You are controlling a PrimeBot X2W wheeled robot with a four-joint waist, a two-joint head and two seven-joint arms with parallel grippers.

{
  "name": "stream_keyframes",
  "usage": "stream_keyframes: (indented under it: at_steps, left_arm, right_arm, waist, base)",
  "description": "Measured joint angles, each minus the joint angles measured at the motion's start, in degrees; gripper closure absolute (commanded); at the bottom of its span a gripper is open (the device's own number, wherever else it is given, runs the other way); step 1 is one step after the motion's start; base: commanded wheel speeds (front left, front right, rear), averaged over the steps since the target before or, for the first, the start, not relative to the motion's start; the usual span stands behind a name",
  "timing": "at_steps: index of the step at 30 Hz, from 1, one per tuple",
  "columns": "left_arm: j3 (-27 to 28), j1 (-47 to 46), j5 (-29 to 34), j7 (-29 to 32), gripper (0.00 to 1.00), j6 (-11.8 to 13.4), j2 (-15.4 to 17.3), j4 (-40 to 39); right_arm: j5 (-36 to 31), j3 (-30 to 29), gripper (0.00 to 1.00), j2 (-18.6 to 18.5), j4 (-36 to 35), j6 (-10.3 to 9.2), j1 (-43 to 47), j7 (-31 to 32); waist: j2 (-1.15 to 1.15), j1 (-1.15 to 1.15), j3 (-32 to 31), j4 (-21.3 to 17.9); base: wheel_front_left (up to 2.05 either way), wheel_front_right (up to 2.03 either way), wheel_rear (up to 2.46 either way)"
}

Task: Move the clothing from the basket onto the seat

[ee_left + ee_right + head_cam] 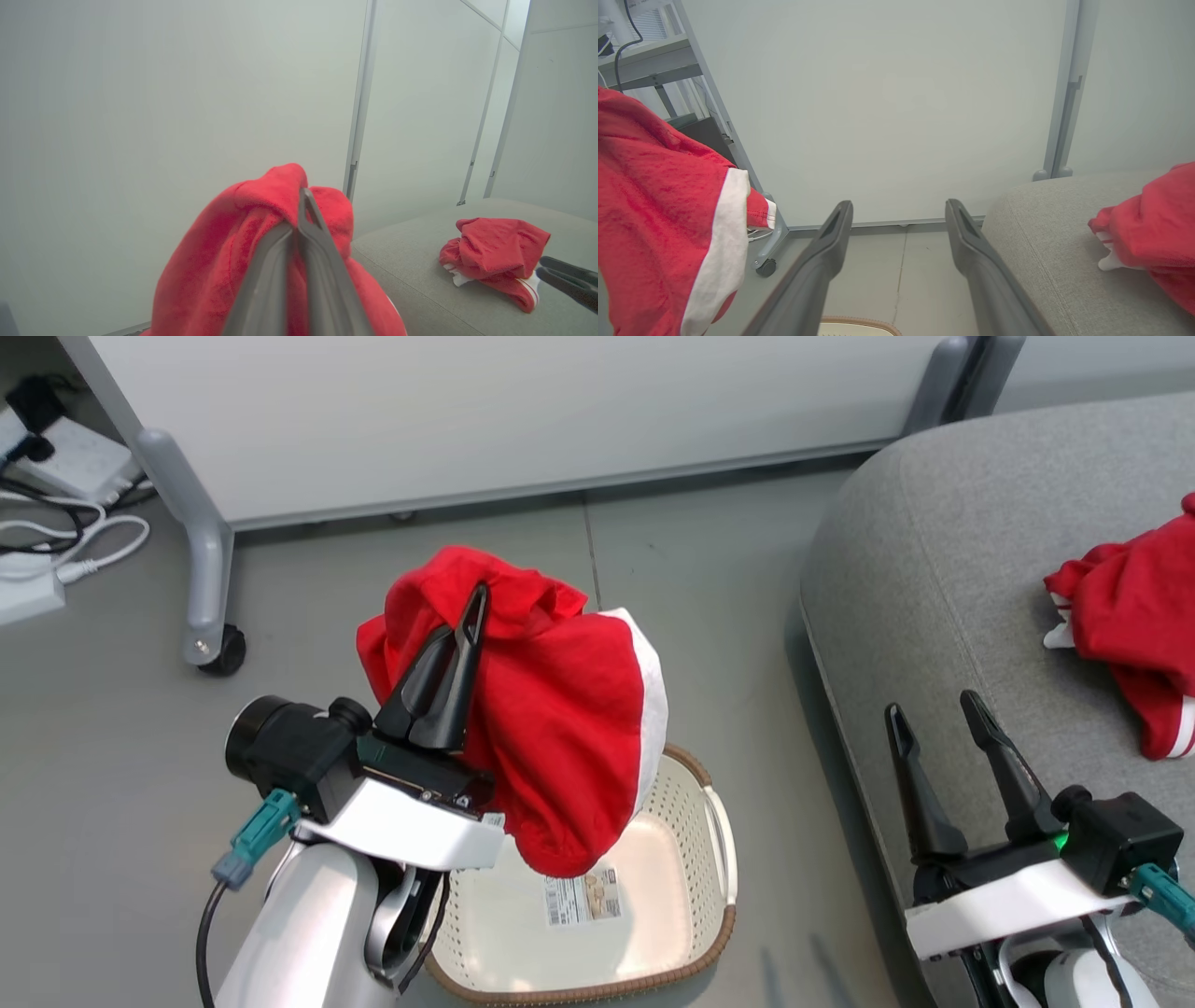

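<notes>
My left gripper (478,602) is shut on a red garment with a white trim band (551,728), which hangs lifted above the basket (719,840). In the left wrist view the same clothing (224,261) drapes around my closed fingers (303,224). The cream basket with its brown rim stands on the floor, its bare bottom showing a label sticker (583,896). A second red garment (1134,616) lies on the grey seat (943,579) at the right. My right gripper (934,709) stands open and empty over the seat's near edge, its fingers (836,228) spread in the right wrist view.
A pale grey wheeled partition panel (523,420) runs along the back, with a castor leg (210,597) at the left. White cables and a power strip (65,504) lie on the floor at the far left. Grey floor (709,597) separates basket and seat.
</notes>
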Motion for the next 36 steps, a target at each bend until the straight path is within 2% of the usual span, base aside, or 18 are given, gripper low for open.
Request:
stream_keyframes:
  at_steps: [17, 36]
  left_arm:
    - [-1.5, 11.7, -0.6, 0.2, 1.0, 0.0, 1.7, -5.0]
    - [-2.4, 13.2, -1.0, 0.8, 1.0, 0.7, 2.9, -6.5]
  right_arm:
    - [0.4, -0.3, 0.0, 0.0, -2.3, 0.0, 7.5, 3.1]
    - [0.6, -0.6, 0.0, 0.0, -3.2, -0.01, 8.4, 3.5]
  waist:
    - [0.0, 0.0, -9.8, 0.6]
    - [0.0, 0.0, -11.0, 1.2]
  base:
    - [0.0, 0.0, 0.0]
    - [0.0, 0.0, 0.0]
